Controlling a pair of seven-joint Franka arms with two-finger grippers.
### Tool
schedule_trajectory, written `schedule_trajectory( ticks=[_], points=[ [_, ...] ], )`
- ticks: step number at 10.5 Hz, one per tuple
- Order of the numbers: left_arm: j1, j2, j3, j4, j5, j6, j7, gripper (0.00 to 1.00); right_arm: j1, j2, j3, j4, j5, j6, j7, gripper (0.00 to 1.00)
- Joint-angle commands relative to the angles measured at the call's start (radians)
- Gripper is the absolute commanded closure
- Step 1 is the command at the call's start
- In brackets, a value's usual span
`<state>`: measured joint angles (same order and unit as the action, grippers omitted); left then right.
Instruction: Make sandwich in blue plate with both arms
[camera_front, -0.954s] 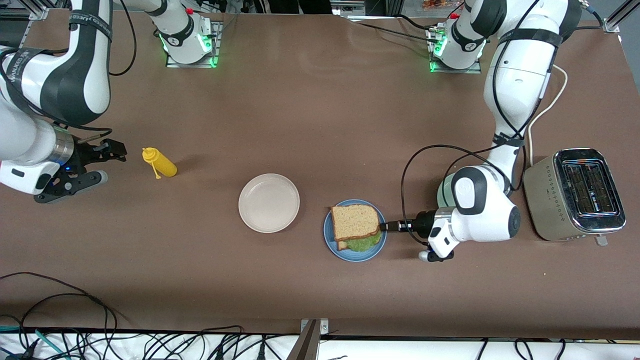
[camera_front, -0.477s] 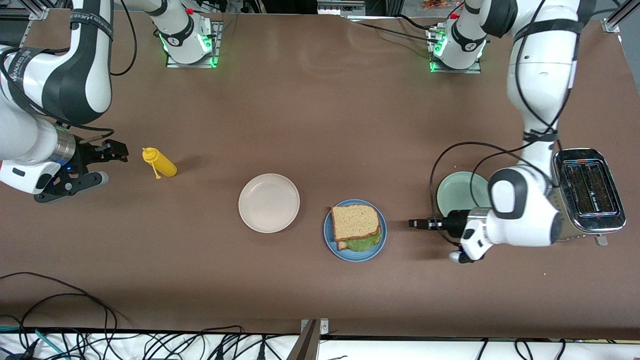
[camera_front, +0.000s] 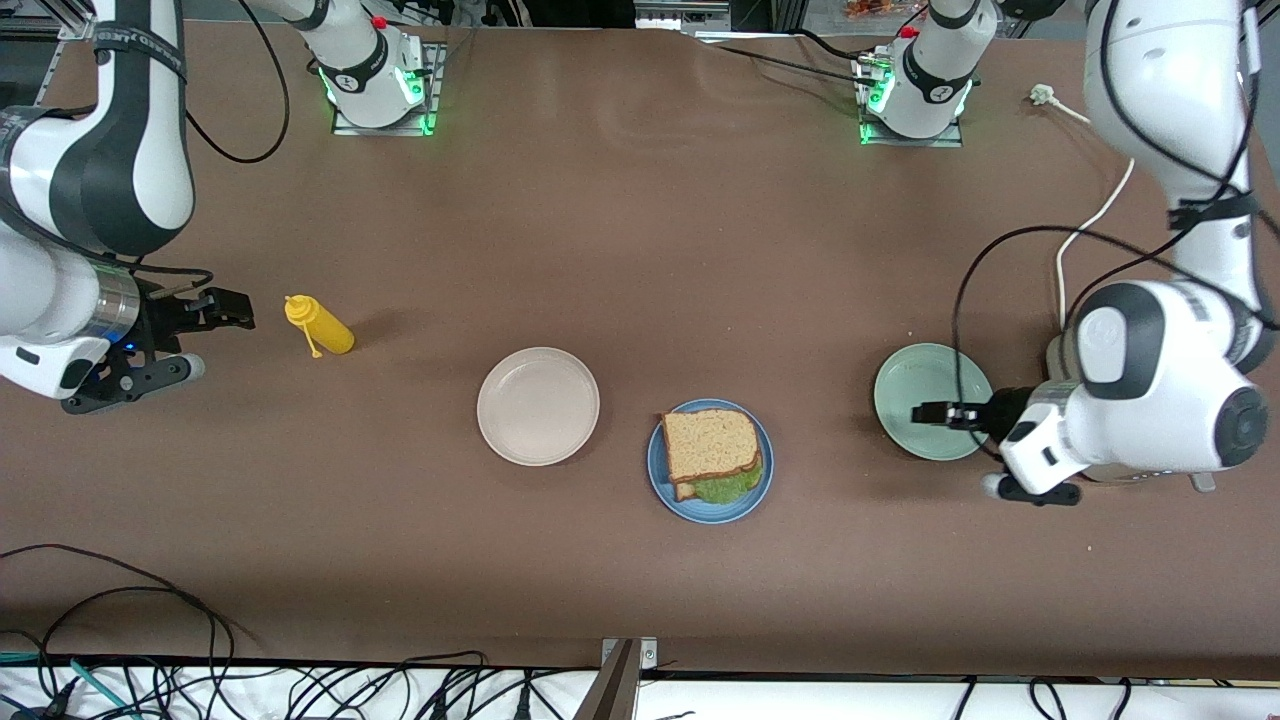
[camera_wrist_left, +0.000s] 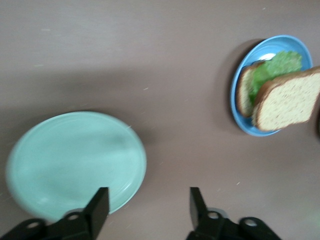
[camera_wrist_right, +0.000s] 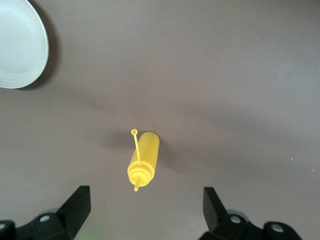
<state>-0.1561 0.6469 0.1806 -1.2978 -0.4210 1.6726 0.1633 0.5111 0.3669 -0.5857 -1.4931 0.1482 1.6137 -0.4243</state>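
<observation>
I see the brown worktop (camera_front: 640, 250) with both arms up over it. My left tool (camera_front: 932, 413) hangs over the pale green plate (camera_front: 925, 385) near the left arm's end, fingers apart and holding nothing. My right tool (camera_front: 222, 310) waits near the right arm's end, just beside the yellow bottle (camera_front: 320, 325), fingers wide apart and empty. The blue plate (camera_front: 662, 478) sits toward the worktop's front edge, beside the beige plate (camera_front: 538, 405). The sandwich (camera_front: 710, 447) lies on the blue plate.

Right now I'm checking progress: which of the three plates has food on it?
The blue plate, lying between the beige plate and the pale green plate; it alone carries the sandwich.
</observation>
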Motion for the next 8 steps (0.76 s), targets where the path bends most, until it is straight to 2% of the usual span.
schedule_trajectory(
  ticks=[1,2,4,8],
  points=[
    [0.004,-0.203,-0.047,-0.121,0.232,-0.077,0.007,0.0,-0.242,-0.089,0.31,0.001,-0.107,-0.024,0.116,0.0],
    [0.003,-0.272,-0.053,-0.17,0.266,-0.077,0.007,0.0,-0.256,-0.092,0.326,-0.001,-0.107,-0.024,0.121,0.0],
    [0.004,-0.37,-0.058,-0.182,0.361,-0.086,0.01,0.0,-0.257,-0.092,0.328,-0.001,-0.107,-0.024,0.122,0.0],
    [0.07,-0.564,-0.064,-0.196,0.364,-0.005,0.007,0.0,-0.258,-0.092,0.329,0.001,-0.101,-0.015,0.122,0.0]
  ],
)
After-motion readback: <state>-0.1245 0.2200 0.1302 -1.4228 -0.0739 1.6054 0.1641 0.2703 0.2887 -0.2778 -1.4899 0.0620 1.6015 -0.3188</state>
